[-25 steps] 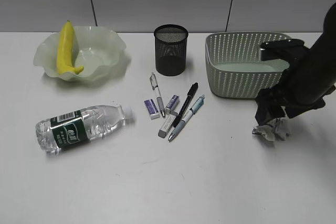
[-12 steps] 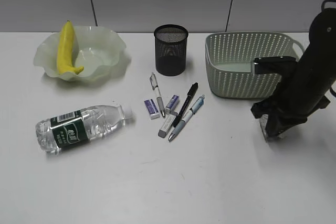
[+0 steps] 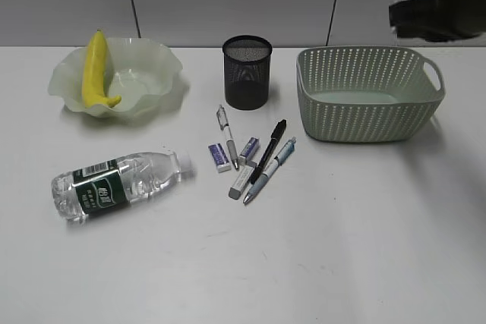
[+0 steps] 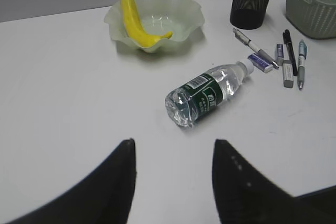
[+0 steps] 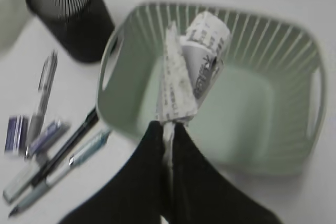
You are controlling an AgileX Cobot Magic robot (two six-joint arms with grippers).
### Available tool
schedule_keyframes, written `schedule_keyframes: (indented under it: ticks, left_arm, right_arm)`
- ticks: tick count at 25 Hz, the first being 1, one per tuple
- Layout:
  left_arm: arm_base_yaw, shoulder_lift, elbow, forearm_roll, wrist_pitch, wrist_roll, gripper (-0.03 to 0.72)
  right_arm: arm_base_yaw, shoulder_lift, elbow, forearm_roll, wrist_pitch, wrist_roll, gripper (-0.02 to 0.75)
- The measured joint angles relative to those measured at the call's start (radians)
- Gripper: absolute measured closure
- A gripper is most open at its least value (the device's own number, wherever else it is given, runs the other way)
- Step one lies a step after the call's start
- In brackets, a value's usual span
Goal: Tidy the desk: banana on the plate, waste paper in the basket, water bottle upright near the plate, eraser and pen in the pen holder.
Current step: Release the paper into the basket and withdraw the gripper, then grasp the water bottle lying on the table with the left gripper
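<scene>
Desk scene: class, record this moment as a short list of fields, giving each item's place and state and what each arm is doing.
banana: lying in the plate
water bottle: on its side on the desk, cap on
pen holder: upright, nothing seen inside
pens and erasers: loose on the desk in front of the pen holder
basket: no waste paper in it
waste paper: pinched in the right gripper, held above the basket
left gripper: jaws apart, holding nothing, raised at the front of the desk, well short of the bottle
</scene>
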Motion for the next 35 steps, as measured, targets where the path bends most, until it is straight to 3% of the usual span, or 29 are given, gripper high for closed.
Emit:
schedule_keyframes:
  ticks: [5,7,10,12,14,23,35]
  left_arm:
    - [0.0,0.0,0.0,0.0,0.0,0.0,0.333]
    - [0.0,0.0,0.0,0.0,0.0,0.0,0.333]
    - [0.0,0.0,0.0,0.0,0.0,0.0,0.333]
    - [0.0,0.0,0.0,0.0,0.0,0.0,0.333]
    - [0.0,0.0,0.0,0.0,0.0,0.0,0.333]
    - [0.0,0.0,0.0,0.0,0.0,0.0,0.333]
    - [0.0,0.004,0.0,0.0,0.0,0.0,0.333]
  right_arm:
    - [0.0,0.17,-0.076,-0.005,-0.076,-0.006,0.692]
    - [0.0,0.251,-0.116,-0.003,-0.059,-0.001,0.596]
    - [0.0,0.309,-0.165,0.0,0.015,0.022,0.328]
    - [0.0,0.31,-0.2,0.0,0.08,0.028,0.198]
    - [0.0,0.302,-0.243,0.0,0.185,0.029,0.142]
    - [0.0,0.027,-0.267,-0.043,0.641,0.029,0.2]
    - [0.0,-0.745,0.202,-0.064,0.712,0.031,0.206]
